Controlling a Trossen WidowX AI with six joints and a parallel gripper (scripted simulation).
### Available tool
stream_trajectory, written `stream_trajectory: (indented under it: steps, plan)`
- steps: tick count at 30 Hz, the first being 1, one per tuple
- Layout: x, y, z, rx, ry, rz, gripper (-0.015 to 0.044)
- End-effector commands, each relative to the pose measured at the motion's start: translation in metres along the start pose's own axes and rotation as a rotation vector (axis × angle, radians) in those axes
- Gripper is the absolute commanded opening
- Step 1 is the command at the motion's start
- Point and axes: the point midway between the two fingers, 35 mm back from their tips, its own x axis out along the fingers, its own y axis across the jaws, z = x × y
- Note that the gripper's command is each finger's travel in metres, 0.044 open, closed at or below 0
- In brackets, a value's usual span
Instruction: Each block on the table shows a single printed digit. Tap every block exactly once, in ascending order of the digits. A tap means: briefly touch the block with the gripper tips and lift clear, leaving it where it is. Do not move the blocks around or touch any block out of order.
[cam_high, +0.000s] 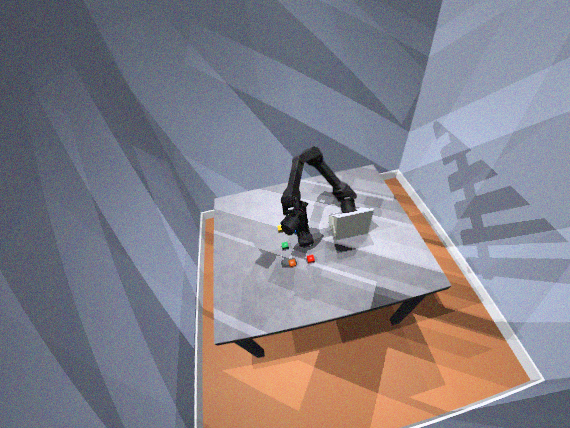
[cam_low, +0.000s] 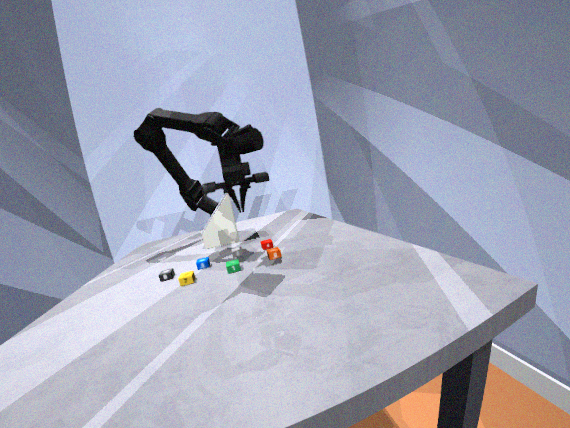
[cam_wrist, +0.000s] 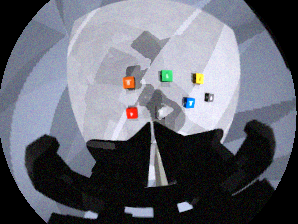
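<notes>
My gripper (cam_low: 242, 211) (cam_wrist: 151, 124) is shut and empty, high above the table. The green block (cam_high: 285, 245) (cam_low: 233, 266) (cam_wrist: 166, 76) shows a 1 and the yellow block (cam_high: 280, 229) (cam_low: 186, 278) (cam_wrist: 199, 78) a 7. The orange block (cam_high: 292, 263) (cam_low: 274, 253) (cam_wrist: 129, 82), red block (cam_high: 310, 258) (cam_low: 267, 244) (cam_wrist: 132, 113), blue block (cam_low: 203, 263) (cam_wrist: 189, 103) and black block (cam_low: 166, 274) (cam_wrist: 209, 97) have digits too blurred to read surely. A white block (cam_wrist: 163, 111) lies just beyond the fingertips in the wrist view, its digit unreadable.
A pale upright panel (cam_high: 352, 224) (cam_low: 220, 227) stands on the table (cam_high: 260, 310) (cam_low: 350, 350) beside the arm's base. The arm hides part of the block group in the top view. Dark shadows cross the tabletop around the blocks.
</notes>
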Motion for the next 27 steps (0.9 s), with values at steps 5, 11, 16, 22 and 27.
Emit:
stream_trajectory:
  steps: [5, 11, 16, 22, 27]
  plan:
    - [0.001, -0.119, 0.007, 0.018, -0.003, -0.012, 0.0020]
    - [0.008, -0.128, 0.006, 0.022, -0.001, -0.014, 0.0020]
    - [0.064, -0.128, 0.006, 0.032, 0.001, -0.009, 0.0020]
    - [0.084, -0.131, 0.005, 0.019, -0.002, -0.019, 0.0020]
    - [0.090, -0.131, 0.005, 0.019, -0.002, -0.019, 0.0020]
